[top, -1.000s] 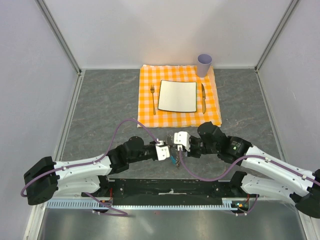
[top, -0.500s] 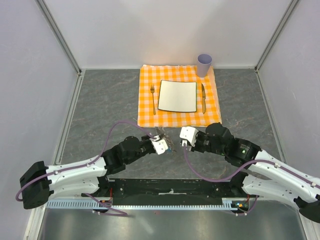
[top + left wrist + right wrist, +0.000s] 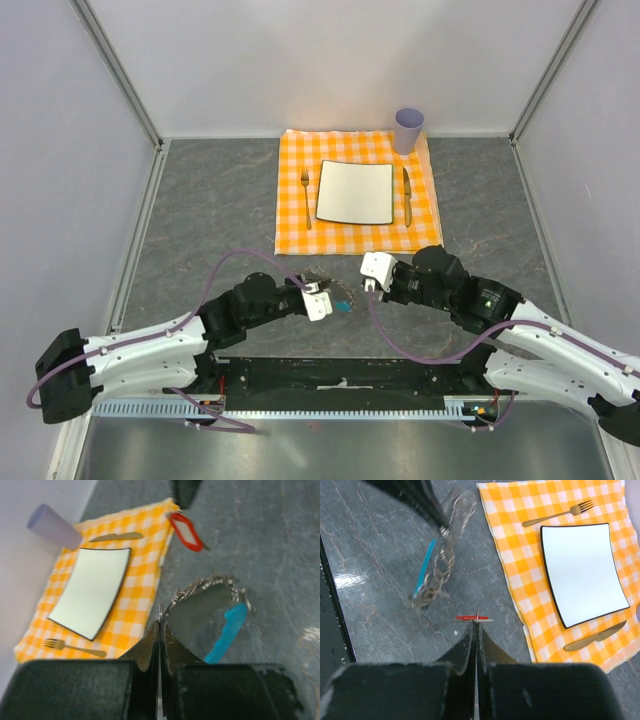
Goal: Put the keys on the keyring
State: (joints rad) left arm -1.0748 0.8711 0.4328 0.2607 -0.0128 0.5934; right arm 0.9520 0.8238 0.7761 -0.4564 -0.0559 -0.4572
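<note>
Threading step, not yet joined: left gripper (image 3: 160, 624) pinches the keyring (image 3: 202, 586) (blue tab (image 3: 226, 632) dangling) just off the checked cloth's (image 3: 295, 236) near edge, right gripper (image 3: 476, 628) nips the key (image 3: 470, 617) nearby, apart; next, I judge, key head must meet ring.

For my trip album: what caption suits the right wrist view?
The right tool pinches a red key near the keyring held by the left tool.
</note>
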